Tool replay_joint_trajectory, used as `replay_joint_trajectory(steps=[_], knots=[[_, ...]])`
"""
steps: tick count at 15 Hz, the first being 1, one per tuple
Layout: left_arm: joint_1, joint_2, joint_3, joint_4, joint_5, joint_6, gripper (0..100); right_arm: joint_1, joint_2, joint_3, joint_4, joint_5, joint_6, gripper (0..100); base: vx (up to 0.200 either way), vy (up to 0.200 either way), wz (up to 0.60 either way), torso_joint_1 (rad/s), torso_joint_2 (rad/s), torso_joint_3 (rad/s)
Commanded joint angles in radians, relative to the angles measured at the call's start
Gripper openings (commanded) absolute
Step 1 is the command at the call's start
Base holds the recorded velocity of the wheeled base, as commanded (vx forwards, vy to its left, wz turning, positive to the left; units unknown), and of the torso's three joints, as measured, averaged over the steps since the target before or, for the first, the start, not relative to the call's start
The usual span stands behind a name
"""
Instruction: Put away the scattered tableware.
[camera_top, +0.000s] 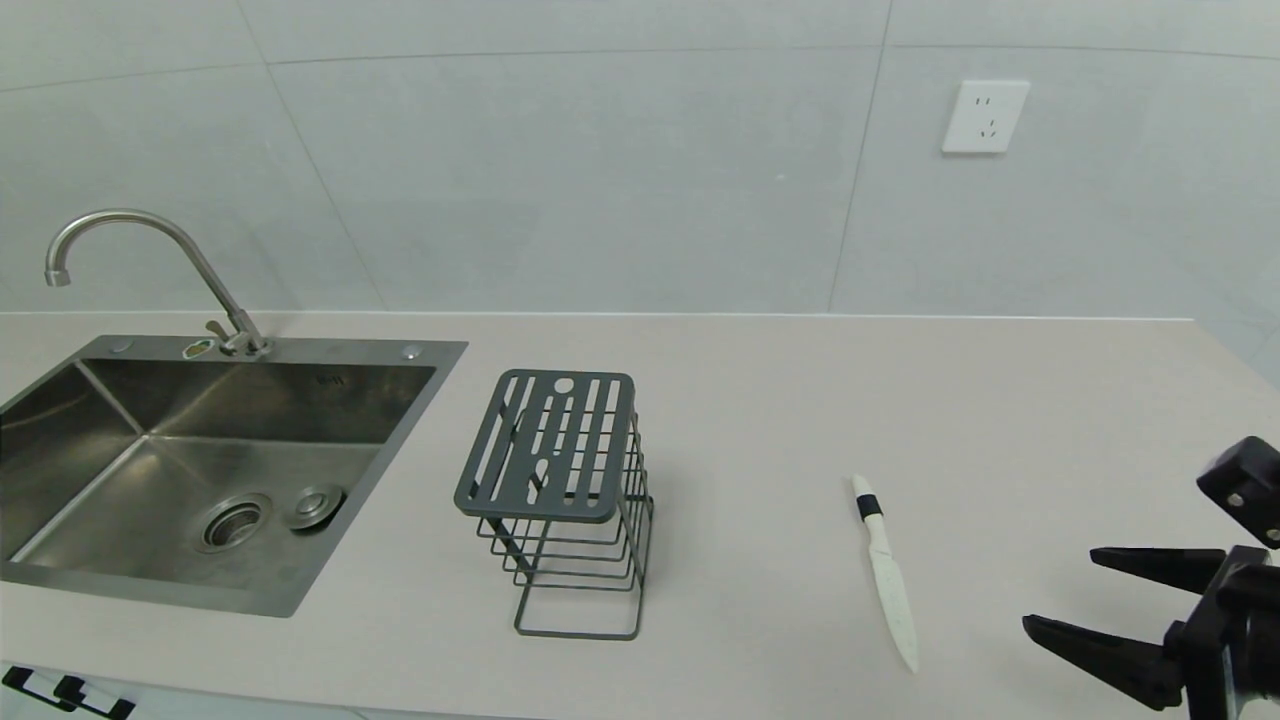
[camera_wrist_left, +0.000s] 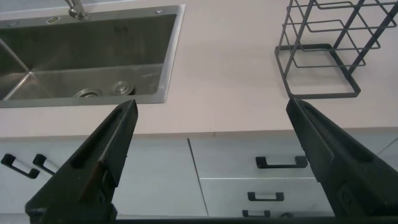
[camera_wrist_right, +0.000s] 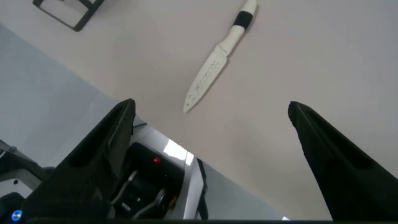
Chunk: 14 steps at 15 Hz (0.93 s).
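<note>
Knife lies flat on the counter, white blade w/ a black band on the handle. Its tip points to the front edge and its handle to the wall. It sits right of the rack, well apart from it.

R gripper hangs near the knife, on its right. Its jaws are spread wide w/ nothing in them. L gripper is by the counter's front edge, near the sink, jaws also wide apart and empty.

Step, as I read it: pre-grasp, nothing picked up yet.

Next move prob. calls for:
- bringing the R gripper over the handle
- turning the jaws across the handle
- going low, since the knife is thin and flat on the counter
- pinching at the handle, not the blade
- carrying it to the rack, blade down into a top slot
</note>
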Motion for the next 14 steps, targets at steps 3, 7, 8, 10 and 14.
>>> replay_joint_trajectory(steps=[3,7,8,10,14], knots=[[0.0,0.0,0.0,0.0,0.0,0.0,100,0.081,0.134,-0.024,0.0,-0.049,0.005,100,0.0,0.0,0.0,0.0,0.0,0.0],[0.0,0.0,0.0,0.0,0.0,0.0,100,0.109,0.178,-0.064,0.0,-0.104,0.06,100,0.0,0.0,0.0,0.0,0.0,0.0],[0.0,0.0,0.0,0.0,0.0,0.0,100,0.143,0.197,-0.086,0.0,-0.141,0.105,100,0.0,0.0,0.0,0.0,0.0,0.0],[0.0,0.0,0.0,0.0,0.0,0.0,100,0.181,0.234,-0.115,0.0,-0.187,0.146,100,0.0,0.0,0.0,0.0,0.0,0.0],[0.0,0.0,0.0,0.0,0.0,-0.001,100,0.215,0.332,-0.17,0.002,-0.288,0.172,100,0.0,0.0,0.0,0.0,0.0,0.0]])
